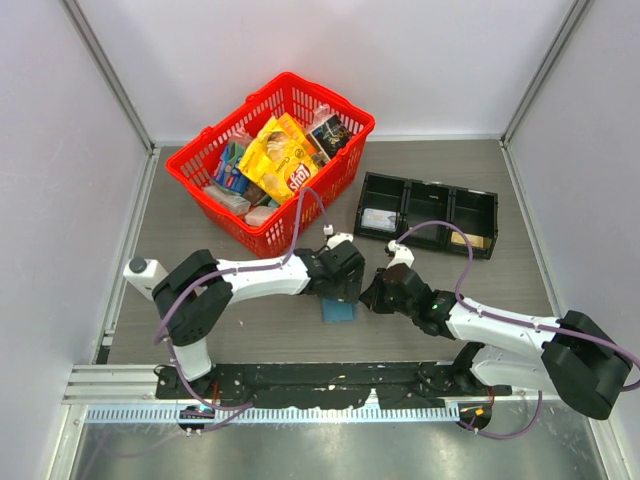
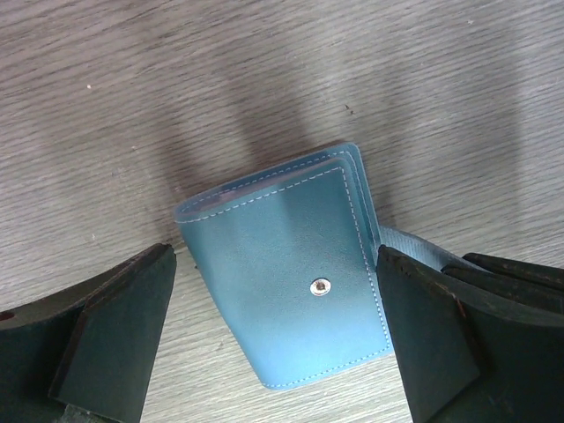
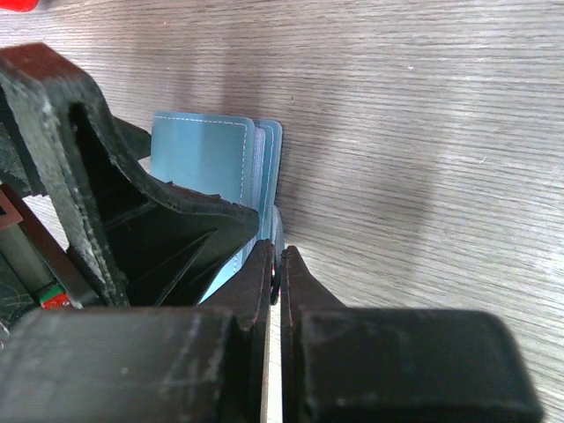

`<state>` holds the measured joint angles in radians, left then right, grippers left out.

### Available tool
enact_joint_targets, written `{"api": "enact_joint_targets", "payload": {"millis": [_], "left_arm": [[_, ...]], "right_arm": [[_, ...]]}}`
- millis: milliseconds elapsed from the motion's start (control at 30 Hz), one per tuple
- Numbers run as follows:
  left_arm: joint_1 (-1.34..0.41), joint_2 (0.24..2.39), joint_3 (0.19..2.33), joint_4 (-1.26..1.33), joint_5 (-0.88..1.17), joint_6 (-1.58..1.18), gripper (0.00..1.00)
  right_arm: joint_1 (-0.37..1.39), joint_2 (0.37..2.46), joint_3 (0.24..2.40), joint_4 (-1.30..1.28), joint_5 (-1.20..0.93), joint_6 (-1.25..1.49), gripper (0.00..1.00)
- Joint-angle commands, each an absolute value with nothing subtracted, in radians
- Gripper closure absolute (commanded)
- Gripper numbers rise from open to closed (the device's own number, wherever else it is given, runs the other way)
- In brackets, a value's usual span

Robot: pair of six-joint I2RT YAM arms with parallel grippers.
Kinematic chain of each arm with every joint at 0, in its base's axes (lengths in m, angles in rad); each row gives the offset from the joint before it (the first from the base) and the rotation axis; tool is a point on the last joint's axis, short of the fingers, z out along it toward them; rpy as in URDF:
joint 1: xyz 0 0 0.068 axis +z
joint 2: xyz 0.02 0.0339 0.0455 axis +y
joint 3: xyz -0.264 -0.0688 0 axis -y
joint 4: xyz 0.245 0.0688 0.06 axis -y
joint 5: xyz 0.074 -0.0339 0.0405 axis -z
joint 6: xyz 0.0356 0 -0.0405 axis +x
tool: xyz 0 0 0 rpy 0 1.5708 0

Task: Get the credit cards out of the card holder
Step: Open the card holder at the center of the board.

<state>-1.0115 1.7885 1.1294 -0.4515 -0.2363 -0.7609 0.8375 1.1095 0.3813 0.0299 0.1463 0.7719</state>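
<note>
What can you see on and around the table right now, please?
card holder: one, blue, closed, on the table between the grippers
credit card: one visible, tan, tray's right compartment
pale card: one, grey-white, tray's left compartment
tray: one, black, three compartments, far right
basket: one, red, far side, left of tray
snack packets: several, mixed colours, inside basket
table: one, grey-brown wood grain
left gripper: one, black, open, straddling card holder
right gripper: one, black, shut on card holder's side tab
</note>
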Motion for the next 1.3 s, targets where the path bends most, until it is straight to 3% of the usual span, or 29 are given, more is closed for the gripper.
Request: {"api": "enact_joint_targets", "payload": {"millis": [0, 500, 700, 767, 900, 1267], "left_arm": [[-1.026, 1.795, 1.175, -0.469, -0.287, -0.773, 0.00], [-1.040, 1.822, 1.198, -0.503, -0.357, -0.769, 0.01], [-1.040, 1.727, 1.146, -0.497, -0.399, -0.773, 0.17], [-1.039, 1.692, 1.128, -0.497, -0.405, -0.775, 0.30], [-1.040, 1.638, 1.088, -0.502, -0.403, -0.787, 0.47], [-1.037, 1.537, 1.005, -0.493, -0.370, -0.799, 0.56]], "right_arm": [[0.836, 1.092, 0.383, 0.066, 0.161, 0.776, 0.99], [0.835, 1.066, 0.387, 0.029, 0.186, 0.762, 0.99], [0.834, 1.029, 0.400, -0.038, 0.216, 0.746, 0.99], [0.831, 1.019, 0.406, -0.060, 0.225, 0.735, 0.99], [0.824, 1.000, 0.408, -0.080, 0.229, 0.719, 0.99], [0.785, 0.971, 0.405, -0.140, 0.227, 0.683, 0.99]]}}
